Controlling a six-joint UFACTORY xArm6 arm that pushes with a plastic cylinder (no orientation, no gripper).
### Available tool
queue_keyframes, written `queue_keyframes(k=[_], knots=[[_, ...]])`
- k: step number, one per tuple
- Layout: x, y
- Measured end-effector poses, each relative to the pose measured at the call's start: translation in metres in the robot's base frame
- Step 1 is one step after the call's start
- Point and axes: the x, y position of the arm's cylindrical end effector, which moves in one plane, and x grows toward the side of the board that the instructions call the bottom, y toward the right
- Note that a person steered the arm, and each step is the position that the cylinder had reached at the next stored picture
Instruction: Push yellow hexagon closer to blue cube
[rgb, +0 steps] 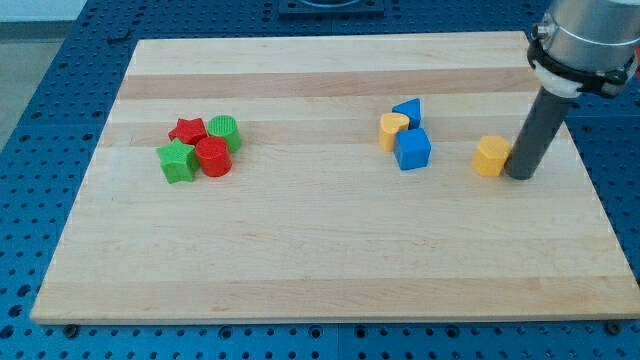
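Now my tip (520, 176) touches yellow hexagon (490, 156) from view's right; blue cube (412, 149) sits well apart leftward on wooden board (320, 260). No claw, only rod.

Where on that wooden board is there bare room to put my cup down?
The whole strip along the view's bottom is bare, as is the middle between the red and green cluster and the blue cube. It is crowded around the yellow hexagon, where my tip stands.
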Motion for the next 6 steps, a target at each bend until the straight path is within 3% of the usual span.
queue_keyframes(k=[3, 6], knots=[[-0.033, -0.022], [-0.039, -0.051]])
